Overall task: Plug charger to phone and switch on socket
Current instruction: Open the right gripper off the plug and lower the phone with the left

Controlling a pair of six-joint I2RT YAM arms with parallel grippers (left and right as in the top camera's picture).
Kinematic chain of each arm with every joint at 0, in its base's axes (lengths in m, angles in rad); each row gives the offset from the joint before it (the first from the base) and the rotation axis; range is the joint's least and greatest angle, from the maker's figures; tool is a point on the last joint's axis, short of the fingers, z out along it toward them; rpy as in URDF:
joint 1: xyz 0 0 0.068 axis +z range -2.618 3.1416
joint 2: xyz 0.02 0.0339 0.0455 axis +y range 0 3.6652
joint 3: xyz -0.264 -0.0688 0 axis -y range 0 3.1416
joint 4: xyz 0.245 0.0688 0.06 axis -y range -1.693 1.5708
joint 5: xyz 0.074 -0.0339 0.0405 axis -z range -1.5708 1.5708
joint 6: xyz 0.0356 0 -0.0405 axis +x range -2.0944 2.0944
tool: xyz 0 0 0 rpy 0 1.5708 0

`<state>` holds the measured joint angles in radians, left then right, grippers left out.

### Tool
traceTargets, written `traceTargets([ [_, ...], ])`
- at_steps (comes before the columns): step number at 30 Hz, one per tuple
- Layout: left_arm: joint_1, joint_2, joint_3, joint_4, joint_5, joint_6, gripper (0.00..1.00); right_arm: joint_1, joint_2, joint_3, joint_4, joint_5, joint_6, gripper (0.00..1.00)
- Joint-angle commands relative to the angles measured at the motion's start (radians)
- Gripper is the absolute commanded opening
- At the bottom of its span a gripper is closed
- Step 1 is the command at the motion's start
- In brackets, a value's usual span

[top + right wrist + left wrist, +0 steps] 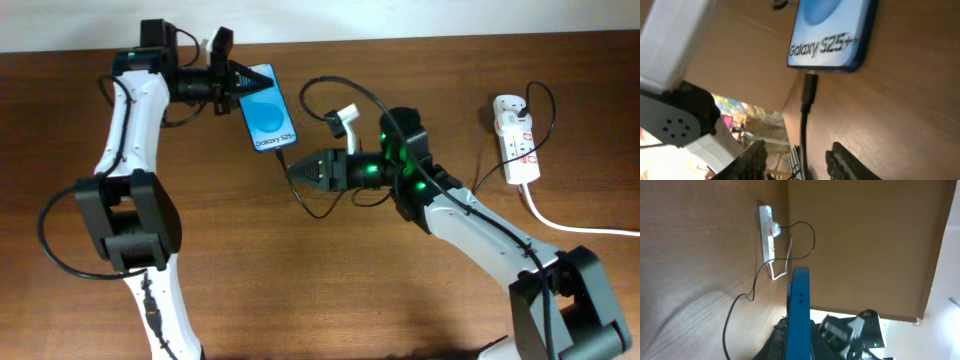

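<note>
The right gripper [799,150] is spread wide just below the phone's bottom edge. The charger [809,92] runs between its fingers, plug tip at the phone's port. The phone [832,30] is held screen-up above the surface [300,290], its top end pinched by the left gripper [238,78]. The glass looks slick and fragile, so hold it by the edges. The limp cable is best held at its stiff plug. The socket [517,140] lies well apart from the phone, on the right arm's side.
</note>
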<state>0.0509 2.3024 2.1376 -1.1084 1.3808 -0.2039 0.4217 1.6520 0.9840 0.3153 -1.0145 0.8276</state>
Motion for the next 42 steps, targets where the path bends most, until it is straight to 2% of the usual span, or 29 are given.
traceTargets([
  [1, 0.009, -0.008, 0.011, -0.011, 0.002, 0.049, 0.0, -0.068, -0.024, 0.015, 0.002, -0.003, -0.013, 0.58],
  [4, -0.008, -0.008, 0.01, -0.075, -0.16, 0.075, 0.0, -0.103, -0.024, 0.015, -0.018, 0.006, -0.039, 0.67],
  [6, -0.043, -0.008, 0.01, -0.202, -0.289, 0.226, 0.0, -0.117, -0.024, 0.015, -0.194, 0.089, -0.11, 0.69],
  [8, -0.066, -0.008, 0.01, -0.282, -0.424, 0.29, 0.0, -0.116, -0.024, 0.02, -0.327, 0.166, -0.18, 0.7],
  [9, -0.085, -0.008, 0.01, -0.317, -0.488, 0.312, 0.0, -0.116, -0.024, 0.048, -0.414, 0.211, -0.219, 0.7],
  [12, -0.097, -0.008, 0.01, -0.375, -0.538, 0.33, 0.0, -0.116, -0.024, 0.283, -0.871, 0.45, -0.398, 0.75],
  [14, -0.097, -0.008, 0.01, -0.4, -0.661, 0.33, 0.0, -0.116, -0.024, 0.451, -1.079, 0.6, -0.436, 0.82],
  [16, -0.097, -0.008, 0.01, -0.376, -0.668, 0.329, 0.0, -0.116, -0.024, 0.489, -1.093, 0.608, -0.446, 0.85],
  [17, -0.099, -0.008, 0.01, -0.357, -0.669, 0.326, 0.0, -0.116, -0.024, 0.489, -1.097, 0.608, -0.446, 0.92],
  [18, -0.104, -0.006, 0.01, -0.326, -0.675, 0.291, 0.0, -0.116, -0.024, 0.489, -1.102, 0.608, -0.446, 0.95],
  [23, -0.161, 0.066, 0.01, -0.214, -0.702, 0.146, 0.0, -0.116, -0.024, 0.489, -1.114, 0.608, -0.446, 0.99],
  [32, -0.174, 0.172, 0.01, -0.185, -0.721, 0.121, 0.0, -0.114, -0.024, 0.489, -1.149, 0.684, -0.433, 0.99],
  [42, -0.197, 0.196, 0.01, -0.151, -0.943, 0.121, 0.0, -0.114, -0.024, 0.489, -1.149, 0.687, -0.427, 1.0],
])
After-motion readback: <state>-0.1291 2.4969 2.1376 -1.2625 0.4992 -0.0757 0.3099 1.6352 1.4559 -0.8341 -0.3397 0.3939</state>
